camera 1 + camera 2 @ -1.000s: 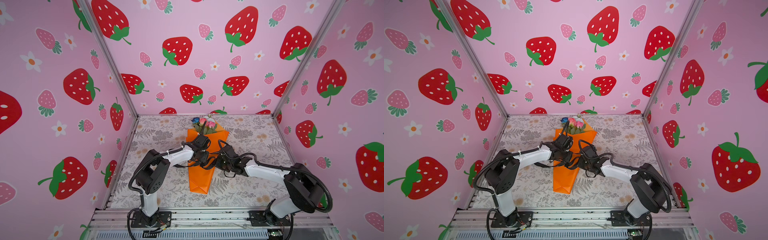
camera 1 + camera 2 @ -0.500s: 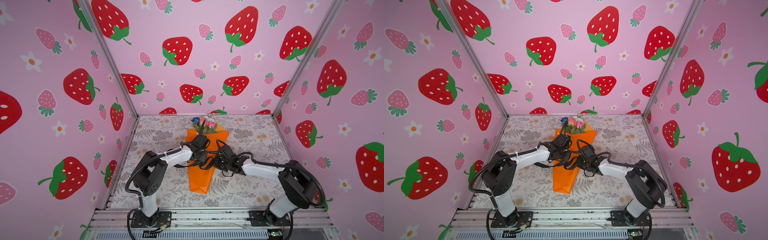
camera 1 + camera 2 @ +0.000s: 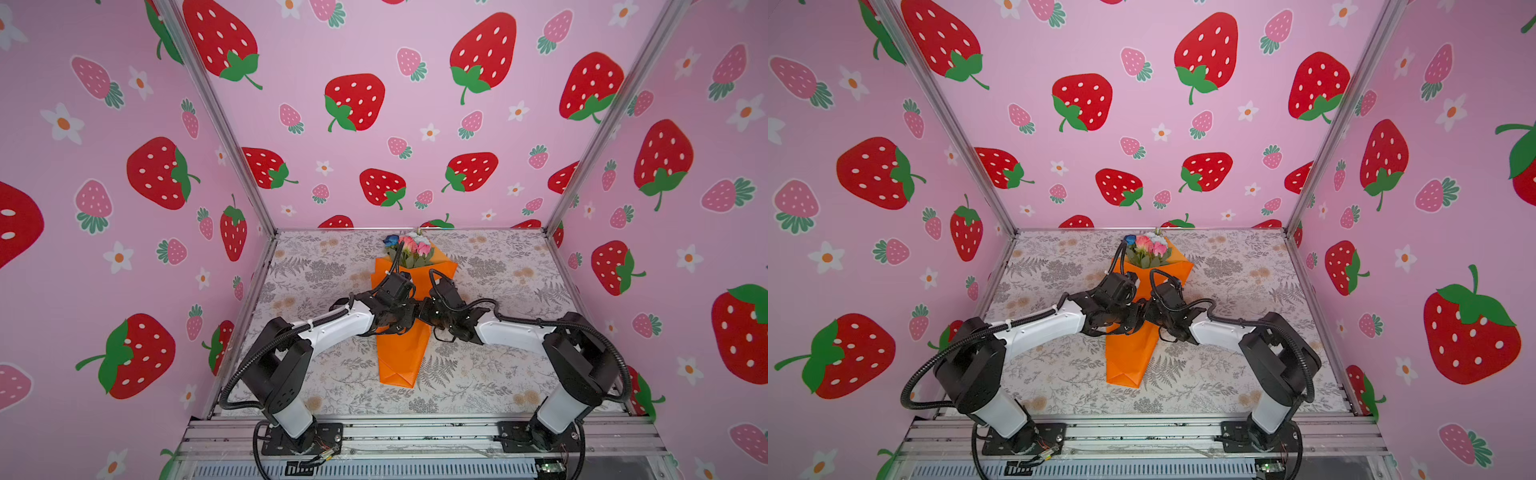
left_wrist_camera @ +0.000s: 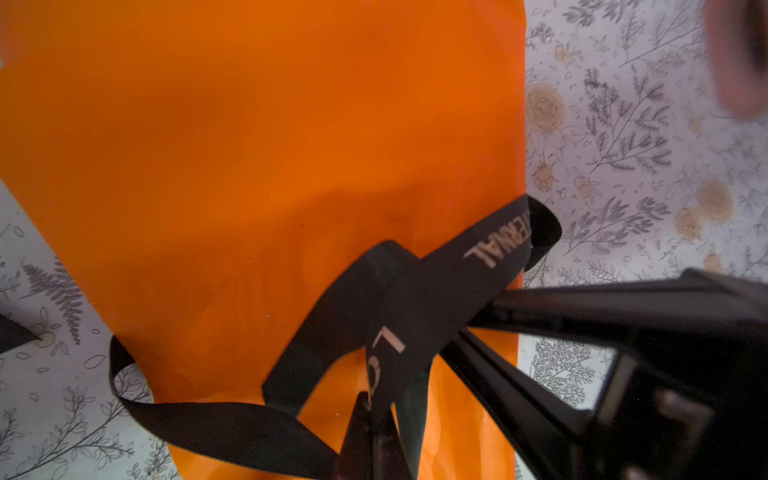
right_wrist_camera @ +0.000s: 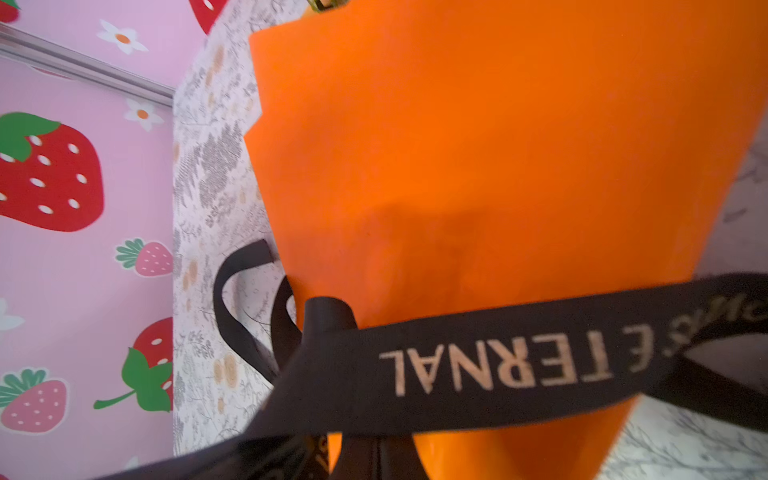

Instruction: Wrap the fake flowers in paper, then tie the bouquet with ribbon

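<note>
Midway along the floral-print table (image 3: 498,374), the bouquet (image 3: 409,249) lies flat in its orange paper (image 3: 399,353), blooms at the far end. Over the cone's narrow waist the left gripper (image 4: 371,419) and right gripper (image 5: 374,455) each pinch the black ribbon (image 5: 478,374) looped round it, jaws pressed together, likely so the crossed ends can be drawn tight. Pink strawberry-print walls (image 3: 353,104) enclose the cell on three sides.
</note>
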You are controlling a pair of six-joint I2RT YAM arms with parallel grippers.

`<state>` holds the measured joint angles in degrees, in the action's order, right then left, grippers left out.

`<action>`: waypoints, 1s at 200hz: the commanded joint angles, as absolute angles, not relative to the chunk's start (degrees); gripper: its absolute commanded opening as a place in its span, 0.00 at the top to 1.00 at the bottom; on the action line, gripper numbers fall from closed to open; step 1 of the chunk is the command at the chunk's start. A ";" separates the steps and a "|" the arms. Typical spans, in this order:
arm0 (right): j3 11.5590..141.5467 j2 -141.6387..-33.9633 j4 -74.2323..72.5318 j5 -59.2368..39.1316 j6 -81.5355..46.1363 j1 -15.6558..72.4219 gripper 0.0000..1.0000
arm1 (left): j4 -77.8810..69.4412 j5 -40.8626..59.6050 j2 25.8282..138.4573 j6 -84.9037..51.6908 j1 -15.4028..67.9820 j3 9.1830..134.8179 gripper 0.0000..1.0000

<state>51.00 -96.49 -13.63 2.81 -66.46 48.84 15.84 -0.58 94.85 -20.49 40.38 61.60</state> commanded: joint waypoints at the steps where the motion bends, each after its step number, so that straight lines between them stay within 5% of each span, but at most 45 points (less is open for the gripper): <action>1: 49.25 -97.71 -19.30 7.55 -68.10 48.83 1.00 | 14.02 1.17 94.13 -22.55 40.61 60.75 1.00; 52: 49.26 -99.98 -14.50 6.79 -67.15 48.89 1.00 | 10.48 0.67 94.32 -25.10 40.61 59.42 1.00; 117: 49.44 -96.51 -10.24 6.22 -62.91 49.42 0.73 | 10.27 3.20 94.59 -25.09 40.61 58.84 1.00; 200: 46.84 -80.82 2.16 7.63 -56.65 49.50 0.71 | 5.36 6.39 92.79 -20.23 40.65 54.52 1.00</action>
